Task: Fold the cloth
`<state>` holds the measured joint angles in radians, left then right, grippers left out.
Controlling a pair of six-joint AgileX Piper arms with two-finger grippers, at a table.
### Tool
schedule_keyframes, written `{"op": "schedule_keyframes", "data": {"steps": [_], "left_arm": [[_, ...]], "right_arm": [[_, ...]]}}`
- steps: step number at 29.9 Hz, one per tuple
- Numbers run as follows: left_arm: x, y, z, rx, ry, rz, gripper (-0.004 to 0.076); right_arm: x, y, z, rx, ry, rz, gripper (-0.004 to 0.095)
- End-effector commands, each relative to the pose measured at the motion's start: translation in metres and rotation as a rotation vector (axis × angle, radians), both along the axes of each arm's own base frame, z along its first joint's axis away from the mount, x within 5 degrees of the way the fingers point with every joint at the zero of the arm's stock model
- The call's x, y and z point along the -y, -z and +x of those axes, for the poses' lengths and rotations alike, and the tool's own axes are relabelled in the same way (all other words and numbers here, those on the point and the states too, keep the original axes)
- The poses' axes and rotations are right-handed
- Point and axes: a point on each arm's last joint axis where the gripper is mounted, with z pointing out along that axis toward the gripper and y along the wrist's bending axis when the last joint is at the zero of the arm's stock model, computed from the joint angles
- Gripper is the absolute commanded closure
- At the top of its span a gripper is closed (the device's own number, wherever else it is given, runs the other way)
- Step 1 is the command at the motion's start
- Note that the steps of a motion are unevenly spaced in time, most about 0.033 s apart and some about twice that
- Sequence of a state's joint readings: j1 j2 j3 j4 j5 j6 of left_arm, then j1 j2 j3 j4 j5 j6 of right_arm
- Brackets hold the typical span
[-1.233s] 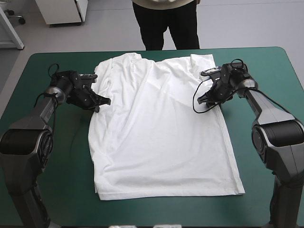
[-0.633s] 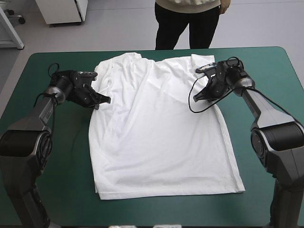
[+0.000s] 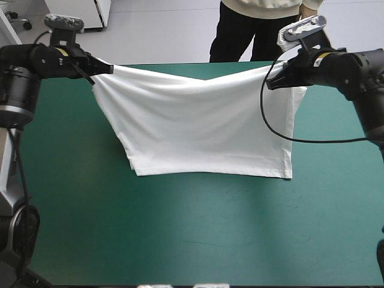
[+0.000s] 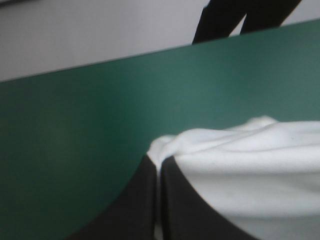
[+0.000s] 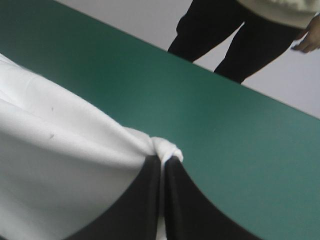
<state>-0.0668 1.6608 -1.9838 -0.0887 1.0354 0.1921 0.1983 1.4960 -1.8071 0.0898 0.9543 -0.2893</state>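
The white short-sleeved fabric T-shirt (image 3: 198, 126) is up off the surface, strung between both arms! The left gripper (image 3: 103, 67), with its two broad black fin-shaped fingers (image 4: 135, 200), is pinched all but together on one upper corner. In its wrist view a white bunch of fabric pokes out right at the tips, a thin strip of cloth running down between them. Same story across the way: the right gripper (image 3: 273, 80) is clamped on the opposite upper corner, a small knot of cloth squeezed at its tips. Out from those two grips, the top edge sags in a shallow dip, and the shirt drapes down like a wide curtain, creased from each corner. Its lower edge reaches the teal-green-covered bench (image 3: 180, 234) around the middle; whether it rests there or hangs just clear, I cannot tell.
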Motion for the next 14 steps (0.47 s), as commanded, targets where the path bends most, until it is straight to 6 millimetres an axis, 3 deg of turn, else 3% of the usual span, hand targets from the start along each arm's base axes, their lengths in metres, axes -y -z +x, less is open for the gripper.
{"op": "schedule_keyframes", "data": {"steps": [1,6,11,14], "left_arm": [[-0.003,-0.071,-0.055,0.24,-0.002,-0.026,0.0733],[-0.006,-0.109,-0.109,0.373,0.013,-0.029,0.0733],[-0.007,-0.116,-0.143,0.352,0.027,-0.019,0.0733],[-0.008,-0.113,-0.148,0.331,0.03,-0.013,0.0733]], "right_arm": [[0.012,-0.053,-0.047,0.23,0.005,0.034,0.0925],[0.021,-0.077,-0.095,0.301,0.002,0.046,0.0925],[0.029,-0.09,-0.137,0.334,-0.002,0.049,0.0925],[0.031,-0.094,-0.151,0.341,0.0,0.059,0.0925]]}}
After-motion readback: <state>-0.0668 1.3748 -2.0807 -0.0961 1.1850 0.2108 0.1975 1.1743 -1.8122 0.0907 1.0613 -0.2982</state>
